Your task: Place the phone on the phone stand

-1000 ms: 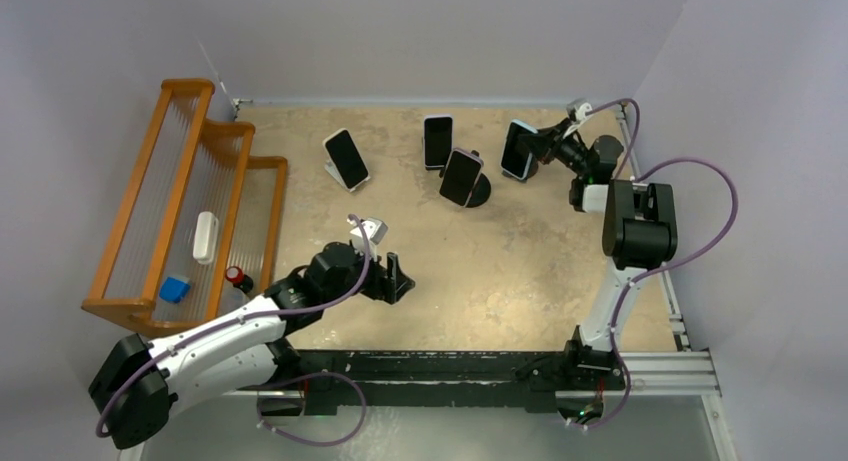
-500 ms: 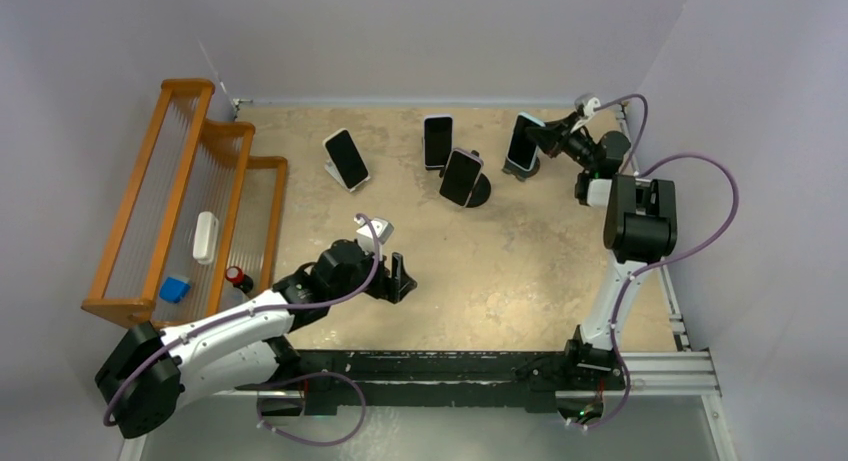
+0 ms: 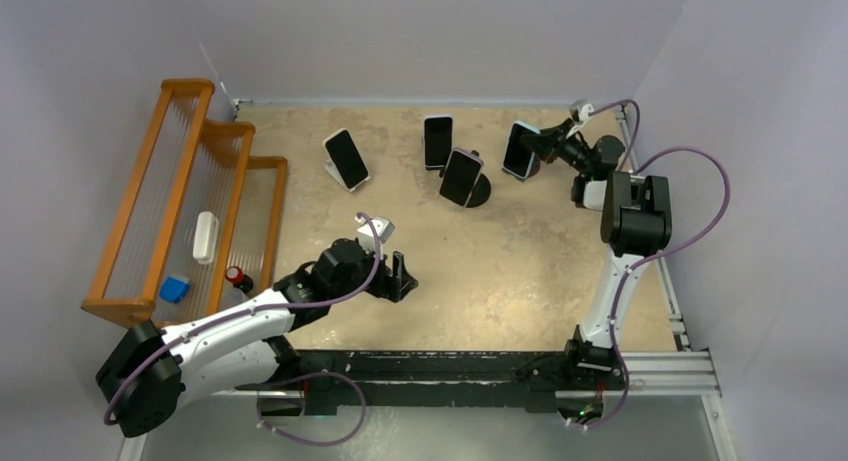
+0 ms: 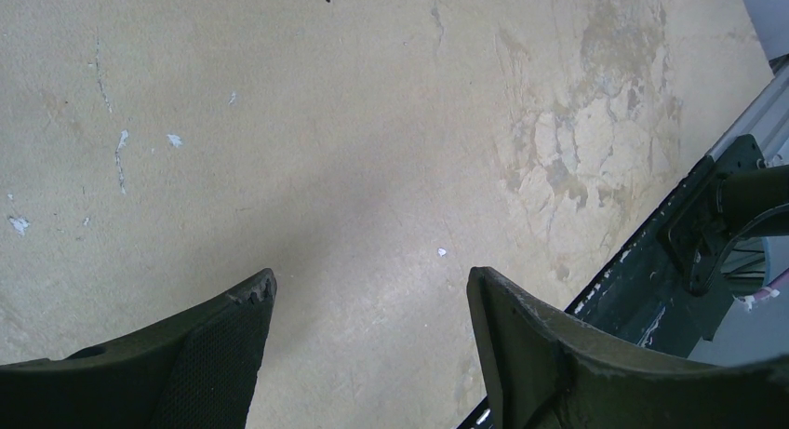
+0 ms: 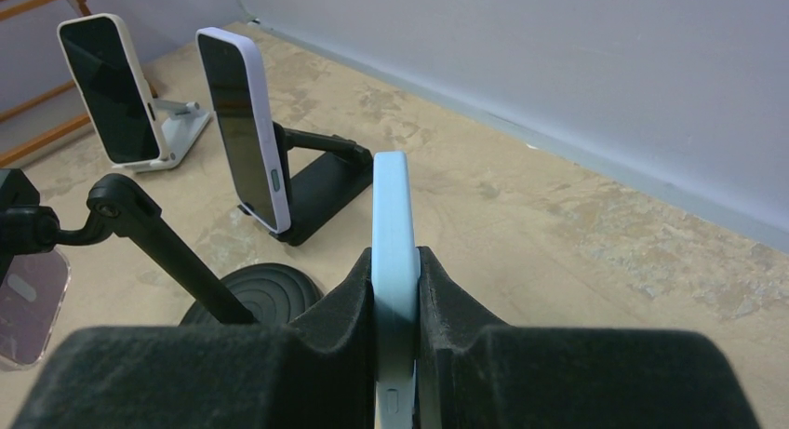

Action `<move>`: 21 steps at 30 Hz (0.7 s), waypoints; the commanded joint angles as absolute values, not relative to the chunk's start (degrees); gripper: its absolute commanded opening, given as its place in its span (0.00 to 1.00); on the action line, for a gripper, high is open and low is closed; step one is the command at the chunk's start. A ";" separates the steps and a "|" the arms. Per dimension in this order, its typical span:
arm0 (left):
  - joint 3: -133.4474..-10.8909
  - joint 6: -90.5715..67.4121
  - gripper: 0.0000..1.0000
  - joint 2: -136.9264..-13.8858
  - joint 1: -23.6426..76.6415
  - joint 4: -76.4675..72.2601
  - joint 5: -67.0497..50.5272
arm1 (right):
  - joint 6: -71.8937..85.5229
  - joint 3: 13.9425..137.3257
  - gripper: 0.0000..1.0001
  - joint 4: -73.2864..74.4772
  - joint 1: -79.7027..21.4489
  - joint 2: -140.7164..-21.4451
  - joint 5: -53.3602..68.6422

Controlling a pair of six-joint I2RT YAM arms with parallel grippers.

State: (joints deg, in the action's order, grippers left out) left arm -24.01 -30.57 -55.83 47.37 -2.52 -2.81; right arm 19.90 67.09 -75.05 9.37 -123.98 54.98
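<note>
A phone (image 3: pixel 519 149) in a light blue case is held edge-up at the far right of the table, with my right gripper (image 3: pixel 537 146) shut on it. In the right wrist view its thin edge (image 5: pixel 394 234) is clamped between the black pads (image 5: pixel 349 289). Three phone stands show, each carrying a phone: a white one (image 3: pixel 340 176), a black folding one (image 5: pixel 321 182) and a round-based one (image 3: pixel 480 191) just left of the held phone. My left gripper (image 3: pixel 402 277) hangs open over bare table (image 4: pixel 372 168) at the near middle, nothing between its fingers (image 4: pixel 223 345).
A stepped wooden rack (image 3: pixel 150 196) stands along the left side with a white object (image 3: pixel 205 236), a blue object (image 3: pixel 174 289) and a red-capped item (image 3: pixel 236 277). The back wall (image 5: pixel 558 66) lies close behind the held phone. A metal rail (image 3: pixel 660 361) runs along the near edge.
The right gripper tipped the blue phone up and back, then returned it near where it was. The left arm shifted slightly to the right.
</note>
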 commanded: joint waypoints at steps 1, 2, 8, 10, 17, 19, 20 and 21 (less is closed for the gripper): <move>-25.54 -29.77 0.73 -54.89 47.29 -4.43 -3.43 | 18.96 65.95 0.00 -81.72 9.66 -122.52 53.41; -25.56 -29.79 0.73 -54.77 47.29 -4.37 -3.44 | 19.10 65.73 0.00 -81.94 9.66 -122.52 53.25; -25.08 -29.83 0.73 -54.29 47.29 -4.41 -3.58 | 19.88 64.64 0.00 -82.32 9.59 -122.48 52.21; -24.89 -29.94 0.74 -54.06 47.29 -4.39 -3.60 | 20.35 64.48 0.05 -82.44 9.62 -122.57 51.57; -24.36 -30.06 0.73 -53.11 47.29 -3.95 -3.60 | 22.11 64.35 0.25 -83.02 9.59 -123.13 49.75; -24.37 -30.05 0.73 -53.17 47.29 -3.94 -3.68 | 22.23 64.25 0.30 -83.06 9.59 -122.98 49.10; -24.35 -30.06 0.73 -53.15 47.29 -3.94 -3.69 | 22.24 64.33 0.31 -82.99 9.63 -122.84 48.84; -24.42 -30.06 0.73 -53.16 47.29 -3.95 -3.69 | 22.31 64.33 0.33 -82.95 9.64 -122.73 48.63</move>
State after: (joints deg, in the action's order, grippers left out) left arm -24.01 -30.59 -53.98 47.37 -2.48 -3.01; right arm 21.89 64.36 -78.63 9.41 -123.98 50.43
